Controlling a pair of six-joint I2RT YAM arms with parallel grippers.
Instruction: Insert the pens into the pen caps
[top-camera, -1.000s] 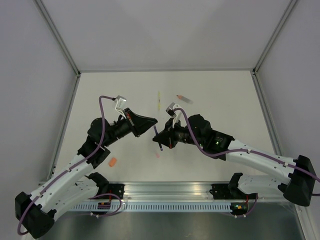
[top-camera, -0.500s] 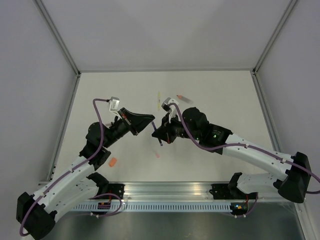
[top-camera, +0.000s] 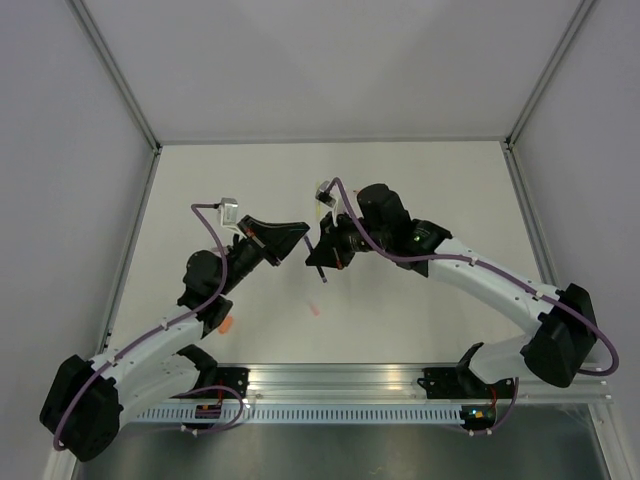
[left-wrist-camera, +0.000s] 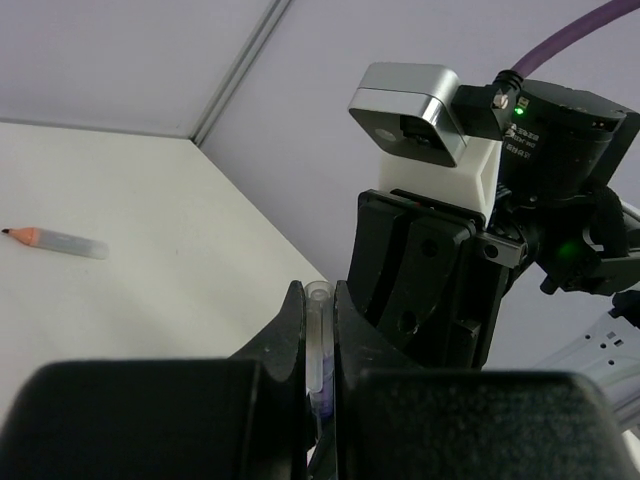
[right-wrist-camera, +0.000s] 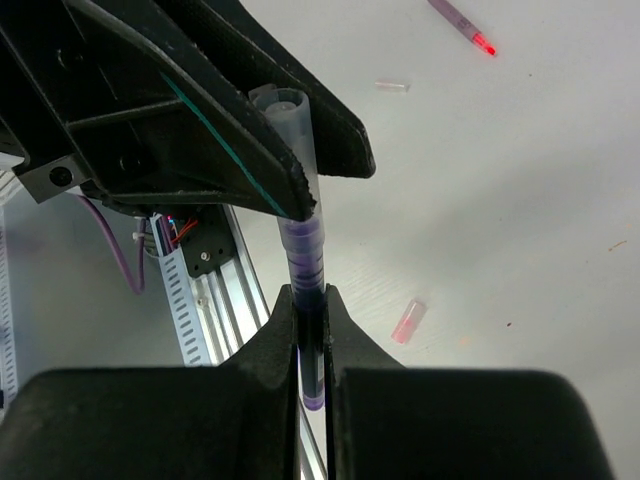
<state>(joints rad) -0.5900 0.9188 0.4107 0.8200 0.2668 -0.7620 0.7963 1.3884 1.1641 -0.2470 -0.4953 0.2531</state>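
Note:
My right gripper (right-wrist-camera: 310, 292) is shut on the dark purple pen (right-wrist-camera: 305, 255) and holds it above the table. The pen's front end sits inside a clear pen cap (right-wrist-camera: 290, 140). My left gripper (left-wrist-camera: 318, 290) is shut on that cap (left-wrist-camera: 318, 330). In the top view the left gripper (top-camera: 298, 238) and the right gripper (top-camera: 316, 256) meet tip to tip at mid-table. A pale pink cap (top-camera: 315, 310) lies below them and also shows in the right wrist view (right-wrist-camera: 409, 320). An orange cap (top-camera: 227, 325) lies by the left arm.
A grey pen with an orange tip (left-wrist-camera: 55, 242) lies on the table beyond the grippers. A pink pen (right-wrist-camera: 460, 25) and a small clear tube (right-wrist-camera: 392, 87) lie farther off. The yellow pen (top-camera: 318, 193) shows partly behind the right arm. An aluminium rail (top-camera: 340, 385) runs along the near edge.
The right gripper has moved slightly toward the far side with the purple pen, closing the gap to the left gripper. The pen's end now sits in the held cap. The right arm now hides the grey pen.

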